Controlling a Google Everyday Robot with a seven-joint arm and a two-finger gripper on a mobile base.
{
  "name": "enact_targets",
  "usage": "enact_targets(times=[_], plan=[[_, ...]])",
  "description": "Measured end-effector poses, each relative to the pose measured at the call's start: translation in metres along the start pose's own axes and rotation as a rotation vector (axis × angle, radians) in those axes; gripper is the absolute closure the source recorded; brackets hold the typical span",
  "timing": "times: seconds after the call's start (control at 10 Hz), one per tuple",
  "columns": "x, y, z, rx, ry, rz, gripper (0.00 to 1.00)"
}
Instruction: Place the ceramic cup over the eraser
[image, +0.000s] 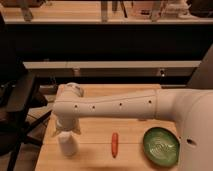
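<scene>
The claw (67, 133) (whether spread or pinching, I cannot tell) is hanging directly over the white ceramic cup (67, 144), which is standing upright on the wooden desk (95, 152), left of the orange carrot (114, 144) and the green ribbed plate (161, 146).

Your white arm (125, 104) reached in from the right edge and stretched leftward, nearly level, across the view. At its far left end the wrist (69, 112) bent straight down. The gripper (66, 134) sat below that bend, pointing downward, low at the left side.
</scene>
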Motion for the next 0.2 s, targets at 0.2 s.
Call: enact_targets(times=[0.2], plan=[[-0.0010, 0.0103, -0.0034, 0.001, -0.005, -0.001, 0.55]])
